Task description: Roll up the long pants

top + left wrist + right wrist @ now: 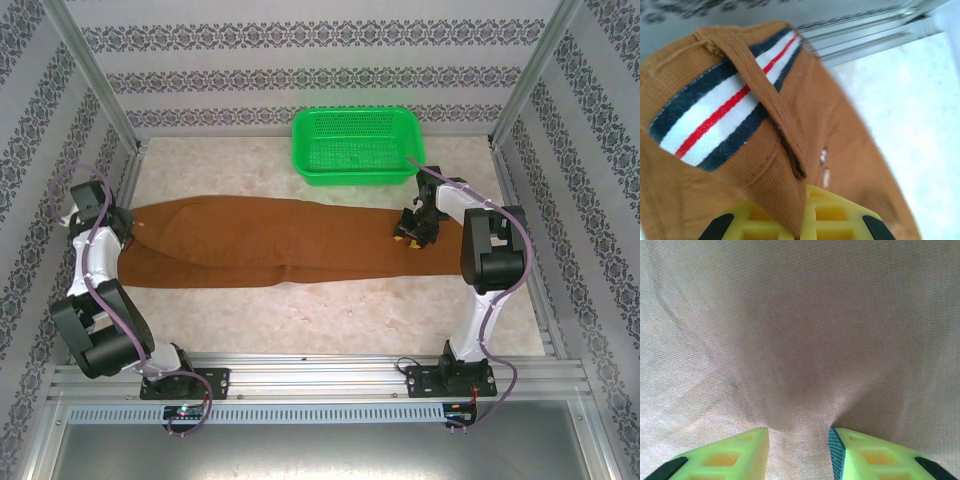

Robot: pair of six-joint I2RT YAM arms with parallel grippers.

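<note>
1. Patterned walls enclose a pale tabletop. The pants lie on it at full length, waistband to the left and leg ends to the right, in front of a green basket.
2. No roll shows anywhere on them, so all the rolling looks left to do; only the left claw's grasping seems done.
3. The left arm holds up the waistband end, and the right arm bends down over the leg ends.
4. The left claw is clamped on the waistband's edge, with the striped lining turned up.
5. The right claw presses down, its fingers apart on the cloth.
</note>
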